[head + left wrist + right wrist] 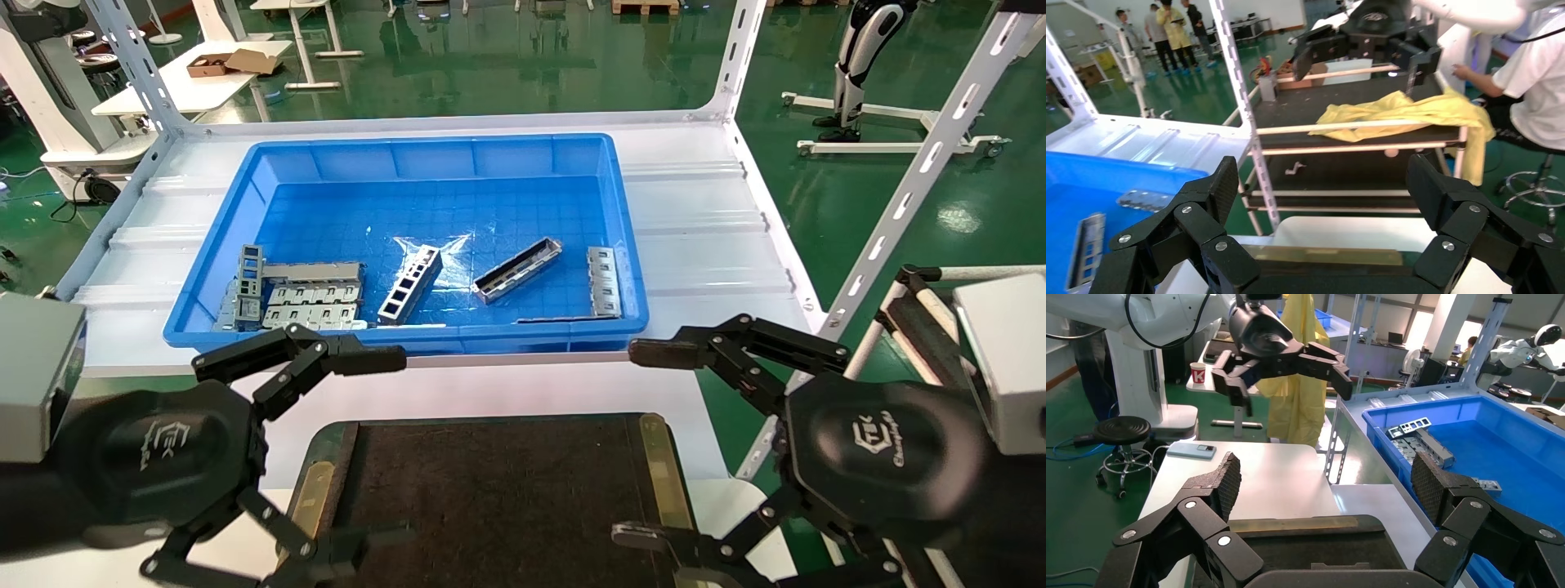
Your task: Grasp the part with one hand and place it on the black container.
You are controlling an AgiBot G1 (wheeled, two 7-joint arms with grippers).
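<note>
The part [517, 270], a slim grey metal channel, lies slanted on the floor of the blue bin [425, 155], right of its middle. The black container [498, 490], a flat dark tray with brass side strips, sits on the white table at the front centre; it also shows in the left wrist view [1321, 254] and the right wrist view [1321, 548]. My left gripper [396, 447] [1322, 184] hangs open and empty at the tray's left side. My right gripper [637, 443] [1326, 478] hangs open and empty at its right side. Both are well short of the part.
In the bin also lie a grey bar with square holes [410, 284], a flat perforated strip [604, 281] and a pile of grey parts [302, 294] at the front left. White slotted frame posts [907, 188] stand at the shelf corners.
</note>
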